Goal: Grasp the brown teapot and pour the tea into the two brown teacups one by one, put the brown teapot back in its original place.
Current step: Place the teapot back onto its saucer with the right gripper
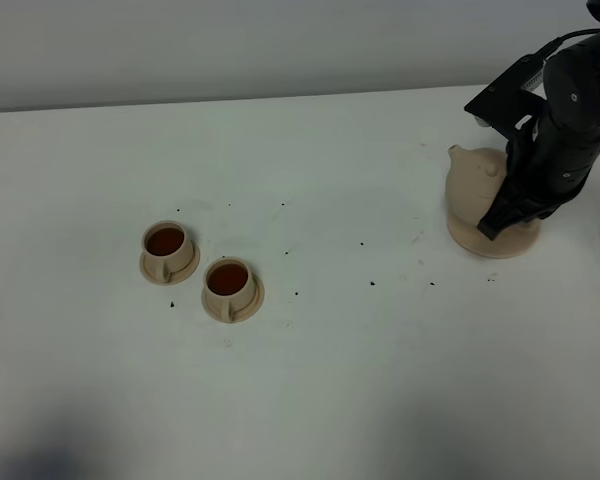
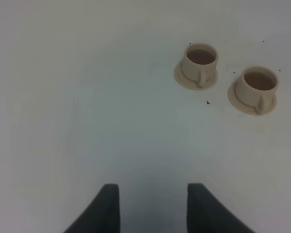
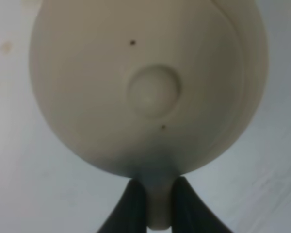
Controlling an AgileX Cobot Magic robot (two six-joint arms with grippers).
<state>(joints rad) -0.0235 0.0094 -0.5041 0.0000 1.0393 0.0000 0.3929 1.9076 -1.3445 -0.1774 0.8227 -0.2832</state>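
The brown teapot [image 1: 475, 183] stands upright on its wide round saucer [image 1: 500, 243], the original place, at the right of the table. My right gripper [image 1: 502, 212] is shut on the teapot's handle [image 3: 159, 206]; the right wrist view looks down on the teapot [image 3: 145, 73] and its lid knob [image 3: 153, 92]. The two brown teacups [image 1: 167, 242] [image 1: 228, 279] sit on small saucers at the left, both holding dark reddish tea. The left wrist view shows those teacups [image 2: 201, 58] [image 2: 258, 82] well ahead of my left gripper [image 2: 153, 208], which is open and holds nothing.
Small dark specks [image 1: 372, 283] are scattered over the white table [image 1: 360, 380] between the cups and the teapot. The table's far edge meets a grey wall [image 1: 230, 45] behind.
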